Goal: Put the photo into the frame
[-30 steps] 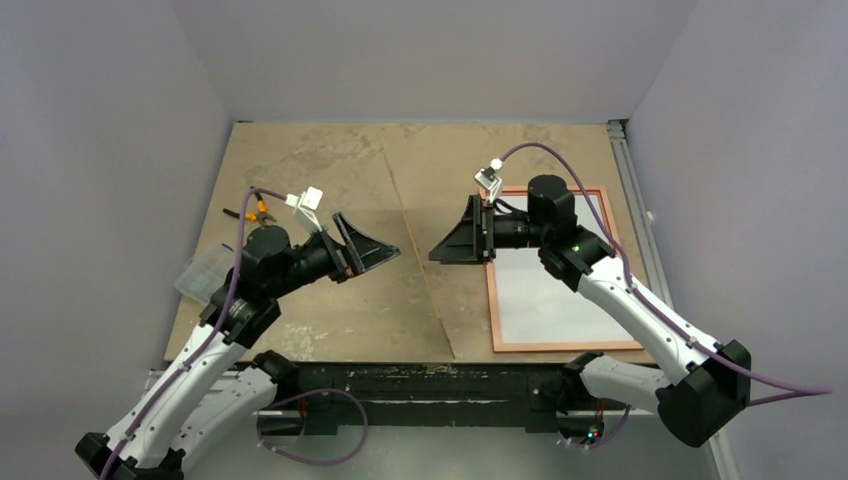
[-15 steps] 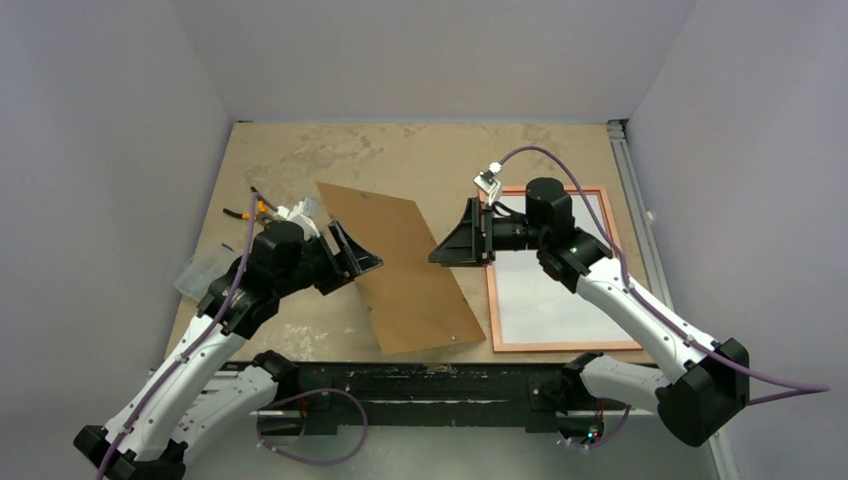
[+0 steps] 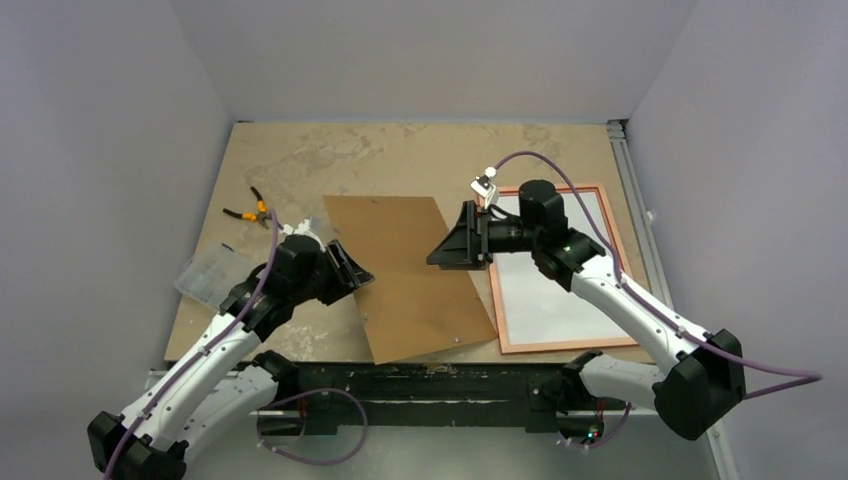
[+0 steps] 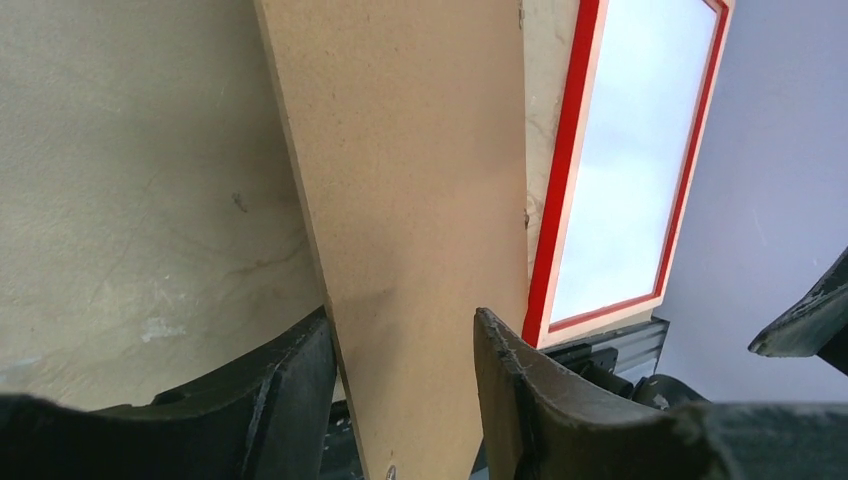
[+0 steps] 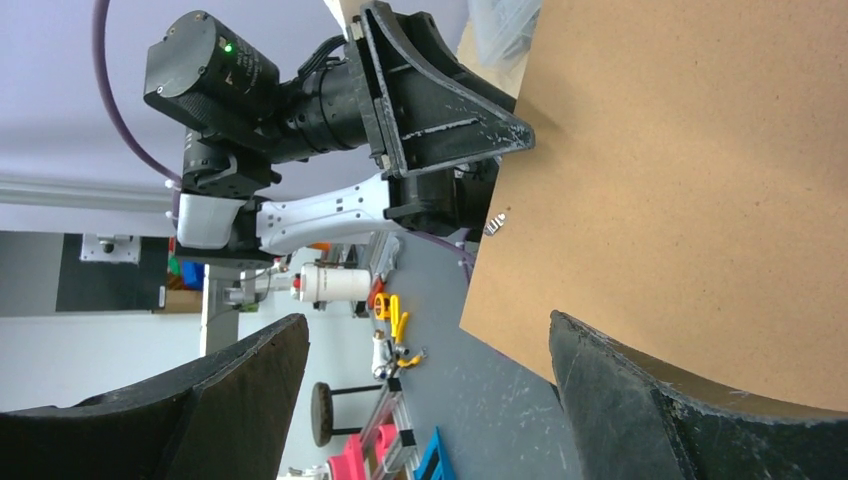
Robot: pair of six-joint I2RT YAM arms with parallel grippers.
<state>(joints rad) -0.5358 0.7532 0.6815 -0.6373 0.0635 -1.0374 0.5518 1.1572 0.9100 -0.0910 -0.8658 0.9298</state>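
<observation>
Top view. The frame (image 3: 580,346) lay flat on the bench (image 3: 330,150). A white sheet filled its opening; this was judged to be the photo (image 3: 555,305), reverse up, as no landscape showed. The board (image 3: 415,285) was tilted just left of the frame, its left edge raised off the bench, its near corner beside the frame's near left corner; contact could not be determined. The left end effector (image 3: 350,270) stood at the board edge farthest from the frame. The right end effector (image 3: 450,248) hovered over the board edge nearest the frame.

Left wrist view. The left end effector (image 4: 400,315) was roughly half open with nothing pinched; the board (image 4: 410,180) ran on beyond its tips. A strip of bench separated most of the board from the frame (image 4: 562,180).

Right wrist view. The right end effector (image 5: 428,320) was wide open and empty above the board (image 5: 680,200).

Progress. The photo appeared seated. Fitting the board over it remained.

Change. A second earlier the left end effector was fully open and raised. Half a second earlier the board lay more askew, its near corner farther from the frame.
</observation>
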